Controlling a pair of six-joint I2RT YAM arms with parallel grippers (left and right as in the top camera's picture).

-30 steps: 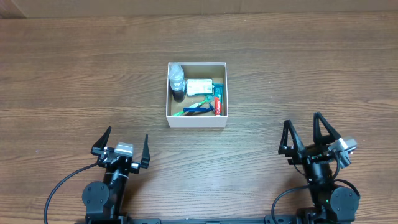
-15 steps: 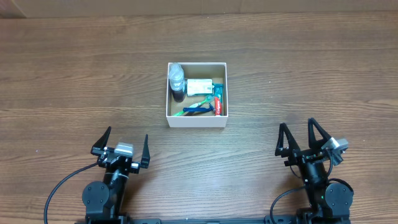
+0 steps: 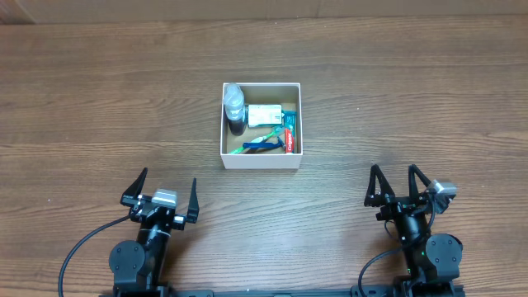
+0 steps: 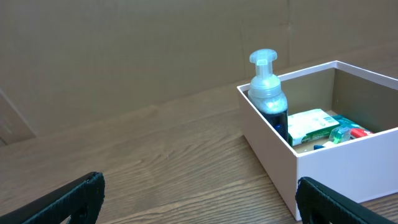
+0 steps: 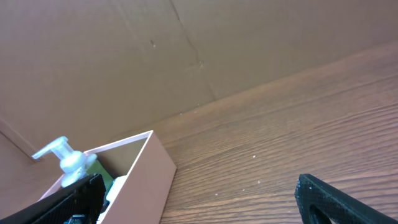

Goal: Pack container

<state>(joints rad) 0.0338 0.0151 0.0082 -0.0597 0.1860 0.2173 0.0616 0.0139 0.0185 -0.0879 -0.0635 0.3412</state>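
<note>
Sitting on the wooden surface, the box lies ahead of both grippers and between them. It is forward and to the right of the left gripper, forward and to the left of the right gripper, and well apart from each.

Both grippers are held up above the table near the robot's edge of the surface. Their jaws are spread wide and hold nothing.

The box is square, so it has no real long axis. Its walls run roughly square to the grippers' forward line, and its open top faces up.

From the left wrist, one corner of the box points toward the gripper. From the right wrist, only a corner shows at the lower left.

Inside, a pump bottle stands upright in the far corner on the left gripper's side. Beside it lies a white and green packet. Nearer the grippers lie a red tube and what may be a toothbrush, too small to be sure.
</note>
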